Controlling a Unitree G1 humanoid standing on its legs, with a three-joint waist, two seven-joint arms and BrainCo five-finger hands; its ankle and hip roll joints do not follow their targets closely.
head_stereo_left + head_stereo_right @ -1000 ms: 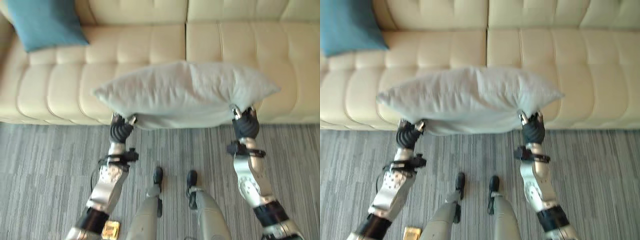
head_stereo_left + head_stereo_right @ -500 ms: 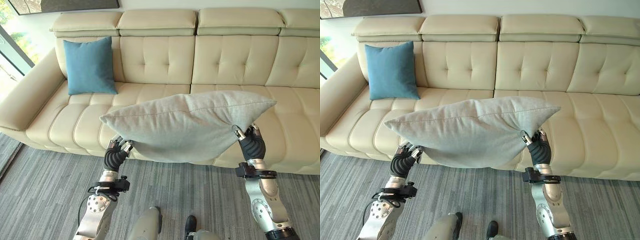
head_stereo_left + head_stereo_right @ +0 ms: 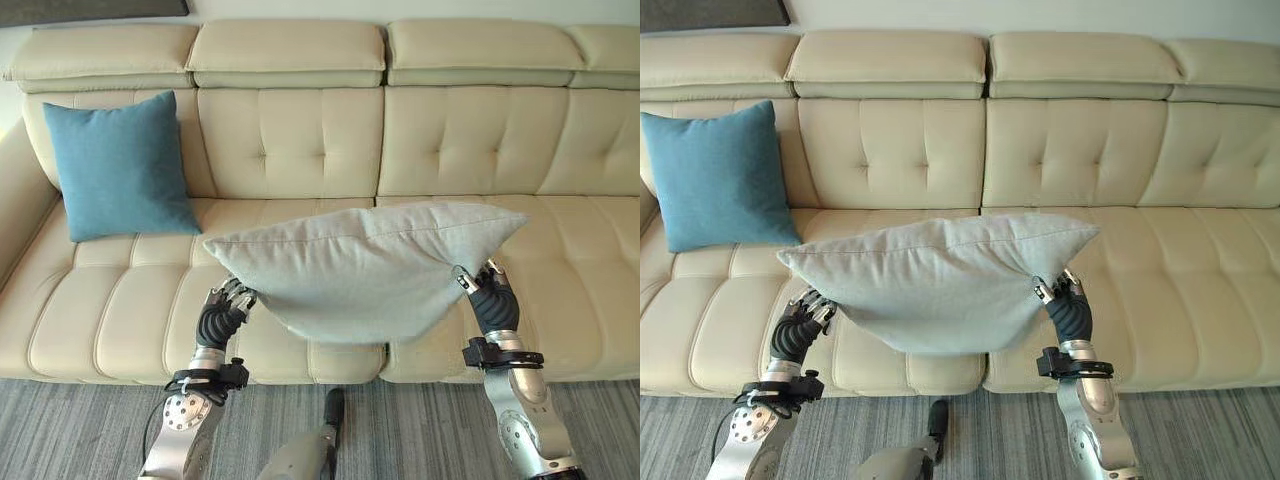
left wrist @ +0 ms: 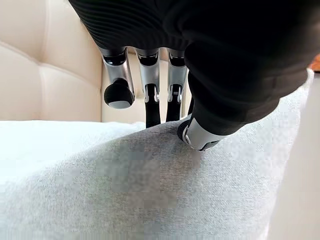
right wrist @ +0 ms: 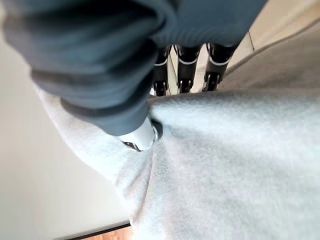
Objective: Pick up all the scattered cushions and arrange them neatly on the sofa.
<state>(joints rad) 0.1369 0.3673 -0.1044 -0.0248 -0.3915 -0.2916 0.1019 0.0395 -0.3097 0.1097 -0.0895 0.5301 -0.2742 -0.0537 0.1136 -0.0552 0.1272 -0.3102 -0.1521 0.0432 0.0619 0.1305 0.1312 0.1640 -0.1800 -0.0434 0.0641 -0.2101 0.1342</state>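
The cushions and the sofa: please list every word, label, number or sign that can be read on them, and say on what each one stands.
None: no readable text shows in these views.
The grey cushion, pinched between the left hand and the right hand, is plain cloth.
The blue cushion is plain.
The cream sofa bears only tufted seams.

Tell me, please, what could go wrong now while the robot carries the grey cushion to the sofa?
The left hand and right hand pinch only the edges of the grey cushion, so it might slip out. It sags between them and may drag on the sofa seat. If put down too far left, it could crowd the blue cushion.
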